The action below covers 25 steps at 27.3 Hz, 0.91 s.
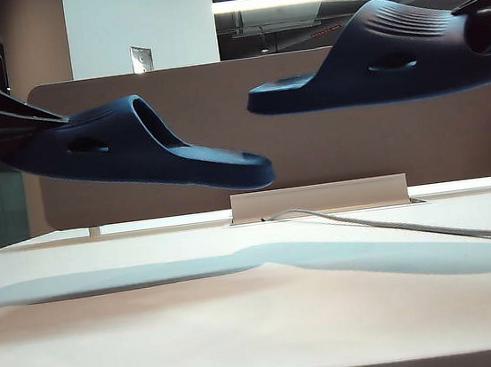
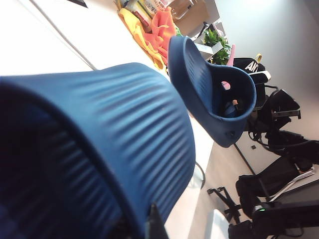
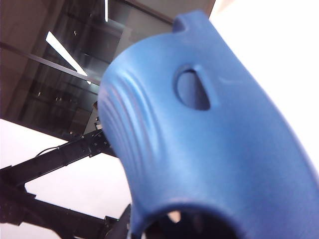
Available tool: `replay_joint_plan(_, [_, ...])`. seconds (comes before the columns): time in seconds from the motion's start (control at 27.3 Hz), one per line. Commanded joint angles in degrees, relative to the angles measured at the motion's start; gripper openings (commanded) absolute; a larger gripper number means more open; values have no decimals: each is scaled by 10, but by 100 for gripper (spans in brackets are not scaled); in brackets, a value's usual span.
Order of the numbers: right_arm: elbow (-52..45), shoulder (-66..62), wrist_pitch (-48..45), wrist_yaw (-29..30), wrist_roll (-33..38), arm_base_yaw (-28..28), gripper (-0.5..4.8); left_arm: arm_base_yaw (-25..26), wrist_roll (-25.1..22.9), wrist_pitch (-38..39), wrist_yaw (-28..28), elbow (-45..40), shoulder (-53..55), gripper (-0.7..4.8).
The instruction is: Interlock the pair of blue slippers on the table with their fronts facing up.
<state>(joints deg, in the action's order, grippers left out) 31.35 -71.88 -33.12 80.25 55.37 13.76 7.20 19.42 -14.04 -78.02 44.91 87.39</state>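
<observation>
Your main risk here is a bad meeting in mid-air: both dark navy moulded foam slide sandals hang well above the pale cream matte table (image 1: pixel 263 325), their heel ends pointing at each other and close but apart, the left one tilted heel-down and lower, the right one higher and nearer level. If you bring them together at these angles, I judge the heel of one will butt the sole or strap of the other instead of sliding in, and the soft foam could twist out of a pinch grip and drop. The left slipper (image 1: pixel 134 148) sits over the table's left half, held at its toe end by the left gripper (image 1: pixel 13 118), whose jaws are clamped on it; in the left wrist view its ribbed strap fills the foreground. The right slipper (image 1: pixel 391 54) hangs over the right half, and the right gripper (image 1: pixel 489 15), at the exterior view's right edge, has its jaws closed on its toe end.
</observation>
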Motion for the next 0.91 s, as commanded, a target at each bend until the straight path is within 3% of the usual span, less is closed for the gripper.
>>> replay_joint_plan(0.04, [2, 3, -13, 37, -14, -11, -1, 0, -18, -11, -21, 1, 23, -6])
replay_joint_plan(0.4, [0, -19, 7, 70, -40, -63, -1, -5, -21, -28, -94, 1, 99, -6])
replay_joint_plan(0.55, [0, -42, 16, 71, -47, -77, -1, -12, 2, -70, -129, 1, 98, -6])
replay_joint_plan(0.91, [-1, -95, 16, 74, -46, -82, -1, -14, 7, -98, -144, 1, 99, -6])
